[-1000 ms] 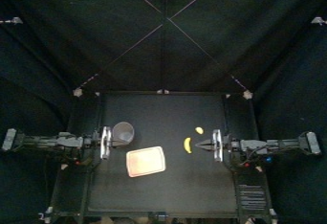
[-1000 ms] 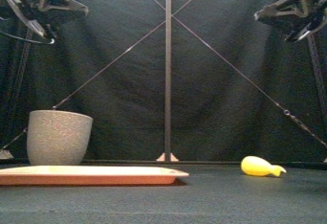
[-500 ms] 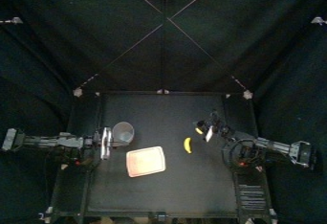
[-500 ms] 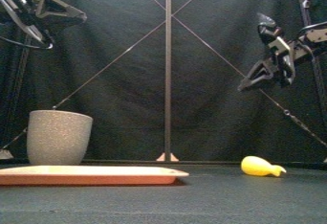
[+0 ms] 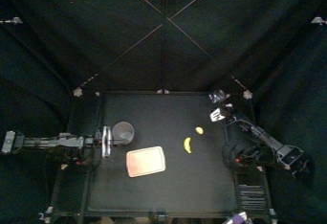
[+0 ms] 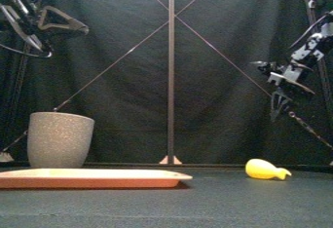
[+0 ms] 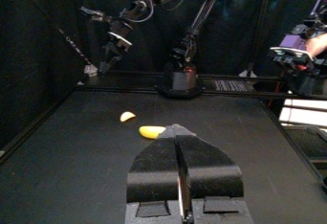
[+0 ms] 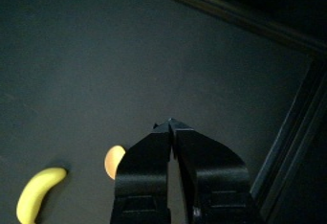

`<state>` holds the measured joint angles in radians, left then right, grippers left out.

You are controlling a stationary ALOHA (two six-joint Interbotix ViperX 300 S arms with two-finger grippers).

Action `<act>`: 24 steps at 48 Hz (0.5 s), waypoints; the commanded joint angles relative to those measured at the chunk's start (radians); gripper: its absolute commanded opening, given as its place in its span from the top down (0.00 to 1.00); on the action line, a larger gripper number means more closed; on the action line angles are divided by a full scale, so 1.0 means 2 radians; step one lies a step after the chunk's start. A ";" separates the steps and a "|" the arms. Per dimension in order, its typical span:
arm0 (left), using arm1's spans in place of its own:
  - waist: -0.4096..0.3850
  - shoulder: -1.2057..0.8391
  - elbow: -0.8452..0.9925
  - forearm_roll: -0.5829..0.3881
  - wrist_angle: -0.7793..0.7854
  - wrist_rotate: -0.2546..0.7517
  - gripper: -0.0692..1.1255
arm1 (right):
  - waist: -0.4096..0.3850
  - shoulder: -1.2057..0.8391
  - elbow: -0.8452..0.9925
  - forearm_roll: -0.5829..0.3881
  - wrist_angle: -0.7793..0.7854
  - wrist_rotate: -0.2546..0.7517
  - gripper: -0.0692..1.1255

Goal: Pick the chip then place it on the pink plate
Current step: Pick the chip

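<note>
The 1 small yellow-orange chip lies on the black table toward its right edge, near 1 yellow toy banana. Toward the left edge sit 1 flat pink tray, its face bare, and 1 tall grey speckled cup. The right gripper hangs raised above the right side and the left gripper at the left edge, both closed on nothing.

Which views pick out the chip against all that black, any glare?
Top view: small yellow-orange chip reads bright on the black table, no glare. Left wrist view: equally plain. Right wrist view: lit, beside the shut right claw. Front view: not seen.
</note>
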<state>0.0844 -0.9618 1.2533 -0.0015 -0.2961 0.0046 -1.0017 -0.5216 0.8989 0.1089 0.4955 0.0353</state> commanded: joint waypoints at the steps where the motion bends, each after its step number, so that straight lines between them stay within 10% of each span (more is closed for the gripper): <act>1: 0.002 0.002 -0.005 0.002 -0.006 0.001 0.91 | -0.017 0.043 -0.035 0.012 0.033 -0.007 0.75; 13: 0.002 0.002 0.002 0.001 -0.005 0.000 0.91 | 0.013 0.178 -0.061 0.100 0.117 -0.016 0.75; 24: 0.005 0.002 0.009 0.000 -0.006 0.000 0.91 | 0.061 0.180 -0.062 0.230 0.149 -0.130 0.71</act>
<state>0.0890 -0.9633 1.2839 -0.0015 -0.2991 0.0046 -0.8866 -0.1304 0.7961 0.4663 0.7670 -0.1672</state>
